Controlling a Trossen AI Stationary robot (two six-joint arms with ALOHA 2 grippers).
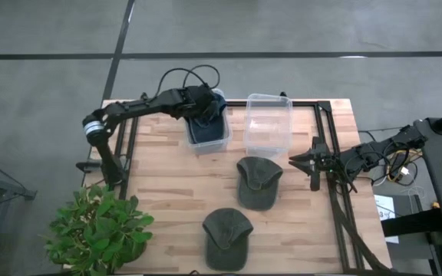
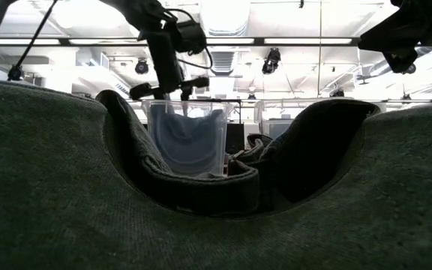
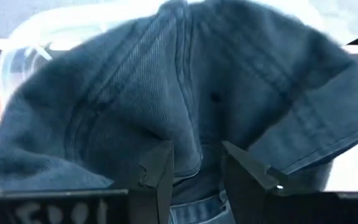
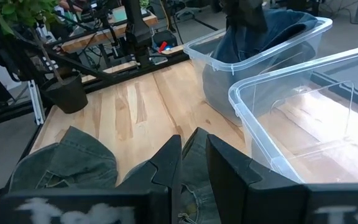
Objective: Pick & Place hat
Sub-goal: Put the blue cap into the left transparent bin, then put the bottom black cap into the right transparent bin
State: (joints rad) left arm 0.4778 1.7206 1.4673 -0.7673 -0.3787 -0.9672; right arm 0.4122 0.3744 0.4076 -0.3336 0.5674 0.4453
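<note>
From above, my left gripper (image 1: 206,113) is over the left bin (image 1: 208,142), so its tips are hidden by my own wrist and the blue hat (image 1: 203,130). In my left wrist view the blue hat fills the frame; its right side and lower edge are cut off, and most of the bin is concealed behind it. The low view is blocked by a green hat (image 2: 201,225) pressed against the lens, hiding the table entirely; only part of the left bin shows through the gap. My right gripper (image 2: 400,60) is cut by that picture's top edge. Lettering on both wrist mounts is blurred beyond reading.
</note>
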